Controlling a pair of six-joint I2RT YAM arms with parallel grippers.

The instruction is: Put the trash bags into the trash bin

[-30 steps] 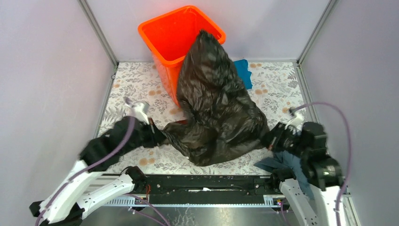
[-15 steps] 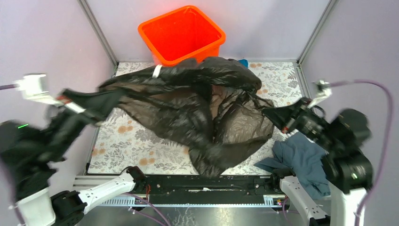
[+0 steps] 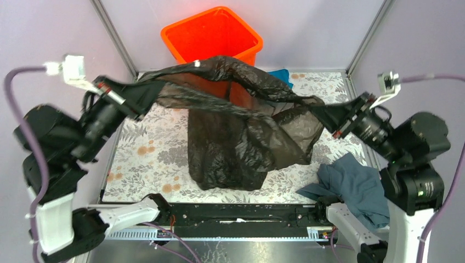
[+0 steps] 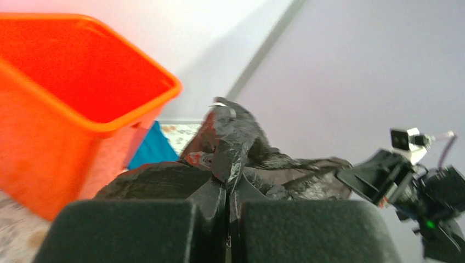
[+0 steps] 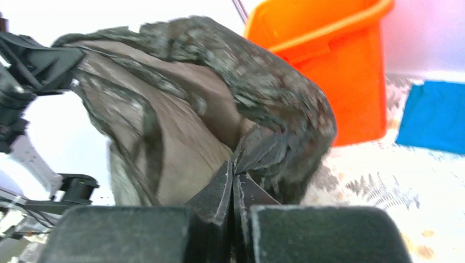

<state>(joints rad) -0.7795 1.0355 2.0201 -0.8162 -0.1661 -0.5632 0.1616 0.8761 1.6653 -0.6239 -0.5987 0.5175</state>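
Inspector: Since one second ago both arms have risen, and the bag (image 3: 236,142), then spread low over the table (image 3: 148,159), is now pulled up into a span between them.

Clerk: Surface and room?

Inspector: Floral-patterned table, with plain pale walls (image 3: 55,33) on three sides and metal strips in the far corners. The orange bin (image 3: 214,35) stands upright at the far edge, mouth open. A blue cloth (image 3: 282,75) lies flat just right of the bin. A grey cloth (image 3: 353,186) is crumpled at the near right, partly over the table's edge.

Clerk: Grippers?

Inspector: The left gripper (image 3: 149,91) is clamped on the bag's left end, and its wrist view shows film pinched between closed fingers. The right gripper (image 3: 322,113) is likewise clamped on the bag's right end, with a fold of film between its fingers. Both are raised off the table.

Clerk: Bag position relative to them and the bin?

Inspector: It is stretched between the two grippers on the near side of the bin. From above its upper edge crosses the bin's near rim, but I cannot tell whether it touches. The body hangs down in a wrinkled mass below the span, nearer the left gripper. Whether its lower end rests on the table cannot be told. None of it is seen inside the bin.
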